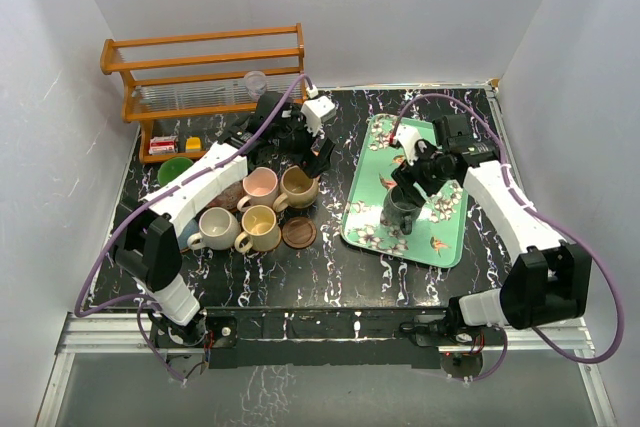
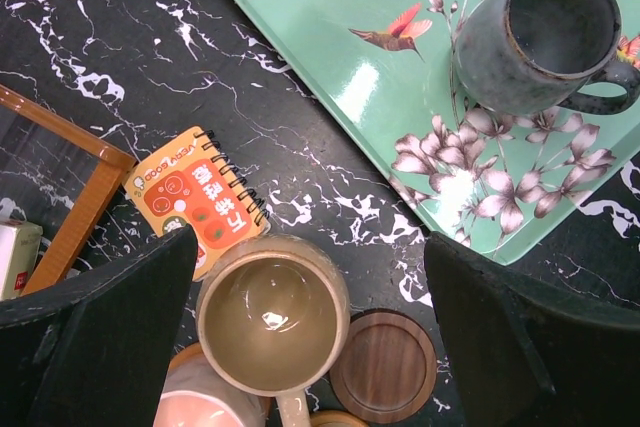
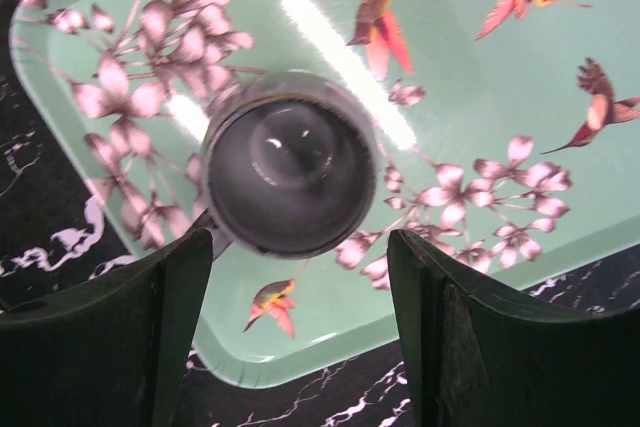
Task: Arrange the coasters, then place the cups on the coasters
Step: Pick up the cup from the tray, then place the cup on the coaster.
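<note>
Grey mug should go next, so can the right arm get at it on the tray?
Probably yes: the right gripper hangs open just above the grey mug, jaws either side, and nothing else on the tray crowds it.

1. My left arm (image 1: 200, 182) runs from its base at the near left corner, forward and to the right, stretched out long and low.
2. My left gripper (image 1: 318, 154) (image 2: 308, 240) hangs at the end of that reach, pointing more sideways than down, its jaws spread wide.
3. My right arm (image 1: 505, 202) goes forward from its base at the near right and bends left at the wrist.
4. My right gripper (image 1: 405, 182) (image 3: 298, 239) points down at a slant, jaws parted, less widely than the left's.
</note>
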